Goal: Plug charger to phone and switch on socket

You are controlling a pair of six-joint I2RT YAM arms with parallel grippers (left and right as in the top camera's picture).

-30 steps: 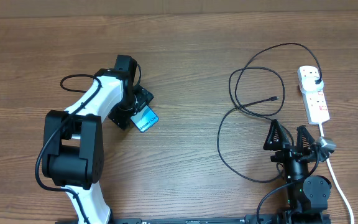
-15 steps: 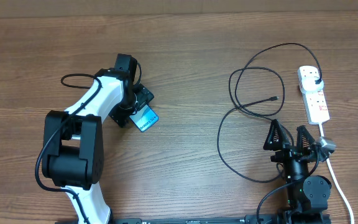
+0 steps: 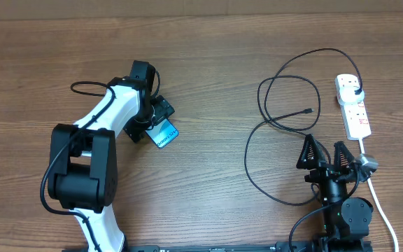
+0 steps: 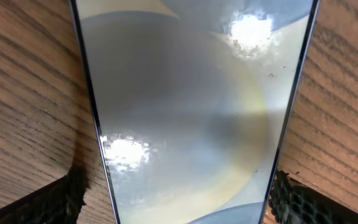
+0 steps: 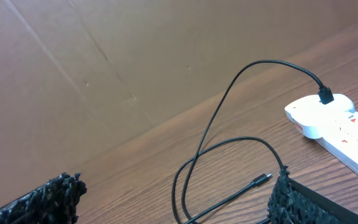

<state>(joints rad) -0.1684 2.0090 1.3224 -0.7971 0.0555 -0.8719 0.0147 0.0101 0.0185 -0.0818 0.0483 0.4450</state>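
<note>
The phone (image 3: 164,133) lies on the wooden table at the left, blue screen up, with white text at its near end. My left gripper (image 3: 157,123) is right over it and covers its far part. In the left wrist view the phone's glossy screen (image 4: 191,112) fills the frame between the two fingers (image 4: 179,208). Bare wood shows between the left finger and the phone's edge, so the gripper is open around it. The black charger cable (image 3: 264,122) lies in loops at the right, its connector tip (image 3: 309,110) free on the table. Its plug (image 3: 356,91) sits in the white socket (image 3: 355,115). My right gripper (image 3: 325,154) is open and empty, near the cable.
The right wrist view shows the cable loops (image 5: 216,118), the connector tip (image 5: 263,179), the plug (image 5: 326,96) and the socket (image 5: 344,127) ahead of the open right gripper (image 5: 179,205). A brown cardboard wall (image 5: 104,74) stands behind the table. The socket's thick white cord (image 3: 381,199) runs toward the front right edge.
My left arm has shifted very slightly over the phone. The phone, the cable and the right arm have not moved.
</note>
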